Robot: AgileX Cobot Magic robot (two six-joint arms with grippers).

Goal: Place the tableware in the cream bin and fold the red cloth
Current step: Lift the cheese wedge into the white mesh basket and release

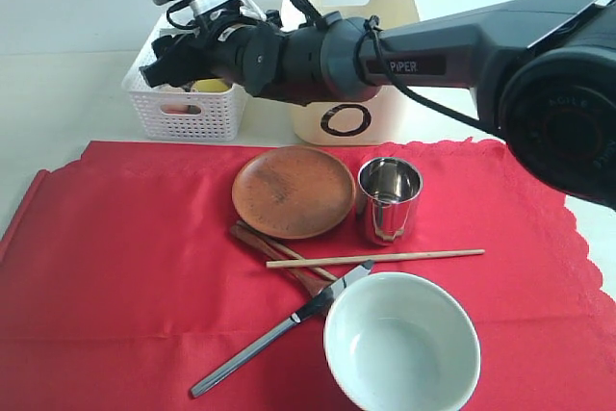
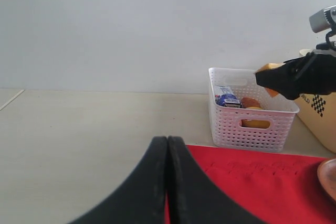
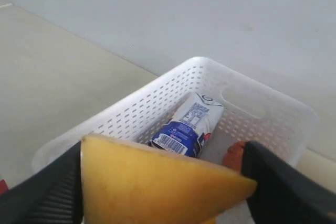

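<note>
On a beige table (image 1: 58,93) before a pale wall (image 2: 131,24), the red cloth (image 1: 115,238) carries plate (image 1: 294,192), cup (image 1: 390,201), bowl (image 1: 401,344), knife (image 1: 269,339), spoon (image 1: 274,252) and chopsticks (image 1: 385,257), cream bin (image 1: 385,122) behind it; left jaws shut at its edge, right jaws grip cheese (image 3: 157,187) over the basket (image 1: 188,113) behind it.

There was one plate (image 1: 294,192), one cup (image 1: 390,201), one bowl (image 1: 401,353), one knife (image 1: 260,344), one red cloth (image 1: 115,267), one cream bin (image 1: 387,122), one basket (image 1: 192,115) and one cheese wedge (image 3: 157,187).
</note>
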